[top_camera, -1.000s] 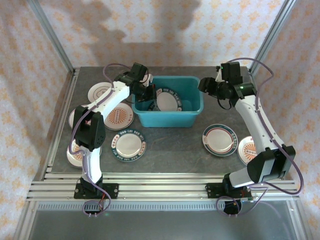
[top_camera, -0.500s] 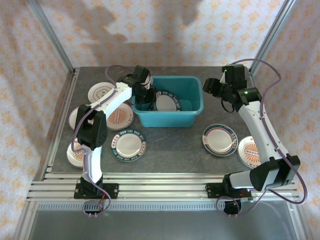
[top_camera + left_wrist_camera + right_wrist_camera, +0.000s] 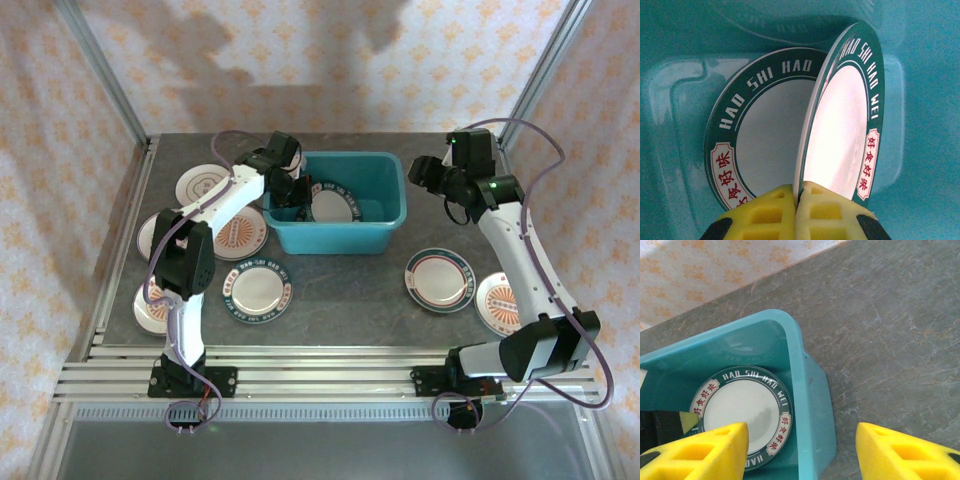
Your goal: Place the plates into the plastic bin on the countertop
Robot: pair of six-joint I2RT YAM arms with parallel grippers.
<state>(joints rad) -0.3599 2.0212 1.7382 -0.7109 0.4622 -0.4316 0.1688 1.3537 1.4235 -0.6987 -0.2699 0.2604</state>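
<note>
Left gripper [image 3: 797, 192] pinches a plate [image 3: 845, 125] at its 6 o'clock rim, tilted on edge inside the bin [image 3: 925, 150], over a flat plate [image 3: 765, 135]. Looks thin, stiff, glossy (likely slippery, chippable), so rim's the hold. Right gripper [image 3: 800, 440] hangs spread at the bin's 3 o'clock.

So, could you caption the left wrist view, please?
Left gripper pinches a green-rimmed plate on edge over a flat plate in the bin.

We see bright, even light — large soft shadows lie on the back wall [image 3: 230, 60] toward 11 o'clock; close up, the left hand [image 3: 798, 191] blurs slightly.
</note>
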